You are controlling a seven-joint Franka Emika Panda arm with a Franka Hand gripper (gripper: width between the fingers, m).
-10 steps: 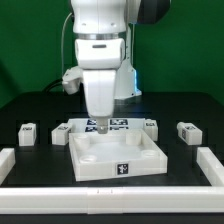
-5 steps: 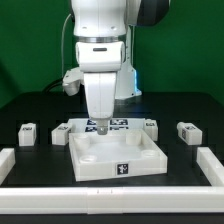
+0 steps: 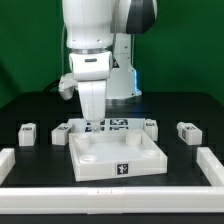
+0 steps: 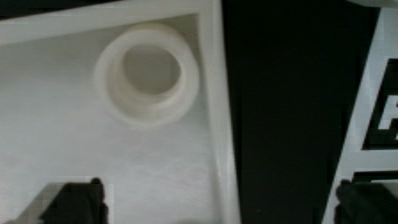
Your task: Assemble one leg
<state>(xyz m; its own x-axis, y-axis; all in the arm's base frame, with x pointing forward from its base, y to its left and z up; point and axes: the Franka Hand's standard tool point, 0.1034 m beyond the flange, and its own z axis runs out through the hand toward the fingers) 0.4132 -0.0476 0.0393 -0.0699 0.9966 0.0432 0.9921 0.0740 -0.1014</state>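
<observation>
The arm is hanging straight down over the back edge of the tray (image 3: 118, 150), on the exterior view's left. Its wrist is pointing at the desk (image 3: 30, 108) and its pincer (image 3: 89, 118) is hovering just above the rim. In the wrist view the pincer (image 4: 217, 200) is standing wide, its two fingertips (image 4: 71, 200) well apart. Nothing is gripped between them: only the tray's rim, a strip of bare desk and the round socket (image 4: 146, 75) in the tray's corner are showing.

The leg (image 3: 62, 131) nearest to it is lying on the desk just beside the tray's back corner, a little further toward the exterior view's left and lower than the pincer. A second leg (image 3: 28, 133) is sitting further out the same way. The leg is too small for me to tell which way its long axis is running. I judge the coming move to be a short shift toward that side, then a descent.
</observation>
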